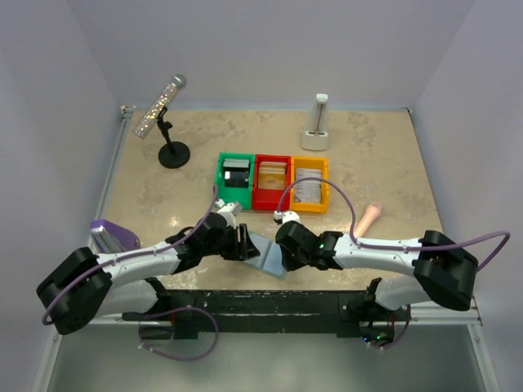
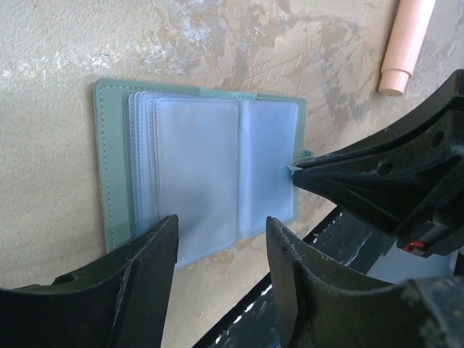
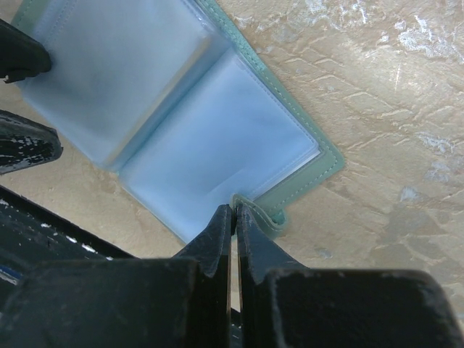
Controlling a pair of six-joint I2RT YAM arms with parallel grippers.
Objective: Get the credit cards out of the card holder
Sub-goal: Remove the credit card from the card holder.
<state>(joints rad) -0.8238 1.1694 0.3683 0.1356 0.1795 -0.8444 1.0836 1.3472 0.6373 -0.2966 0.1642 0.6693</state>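
Note:
The mint green card holder (image 1: 265, 251) lies open on the table by the front edge, clear pockets up (image 2: 196, 167) (image 3: 181, 130); no card face shows in them. My left gripper (image 1: 243, 243) is open, its jaws astride the holder's near edge (image 2: 221, 225). My right gripper (image 1: 282, 245) is shut, its tips pinching the holder's small curled-up tab (image 3: 233, 208); it also shows in the left wrist view (image 2: 297, 172). Credit cards lie in the bins behind: dark ones (image 1: 235, 175), tan ones (image 1: 272, 174), whitish ones (image 1: 308, 188).
The green bin (image 1: 221, 181), red bin (image 1: 272, 202) and yellow bin (image 1: 310, 207) stand in a row mid-table. A pink tube (image 1: 369, 218) (image 2: 406, 43) lies right of the holder. A glittery stick on a black stand (image 1: 173, 153), a white upright device (image 1: 316, 126) and a purple object (image 1: 110, 235) stand around.

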